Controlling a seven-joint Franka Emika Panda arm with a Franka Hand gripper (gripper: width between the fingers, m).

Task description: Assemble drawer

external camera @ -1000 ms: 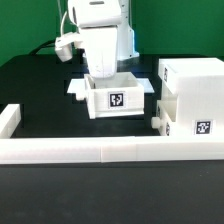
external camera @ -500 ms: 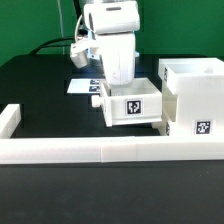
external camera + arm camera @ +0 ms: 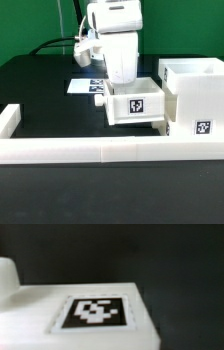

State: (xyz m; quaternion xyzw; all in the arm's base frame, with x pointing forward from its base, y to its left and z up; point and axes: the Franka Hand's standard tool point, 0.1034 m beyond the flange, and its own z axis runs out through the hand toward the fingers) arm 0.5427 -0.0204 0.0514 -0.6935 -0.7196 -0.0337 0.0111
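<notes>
The small white tray (image 3: 133, 106) with a tag on its front is held right beside the big white shell (image 3: 195, 93), touching or nearly touching its side. My gripper (image 3: 122, 84) reaches down into the tray from above and grips its wall; the fingertips are hidden. A knob (image 3: 158, 122) sticks out from the left side of the tray. The wrist view shows only a white tray surface with a black-and-white tag (image 3: 95, 312), close up and blurred, and no fingers.
A long low white border bar (image 3: 100, 151) runs along the front, with a short bar (image 3: 10, 119) at the exterior view's left. The marker board (image 3: 83, 87) lies flat behind the tray. The table is black.
The gripper and the tray moved together toward the exterior view's right, up to the shell. In the last half second they hardly moved.
</notes>
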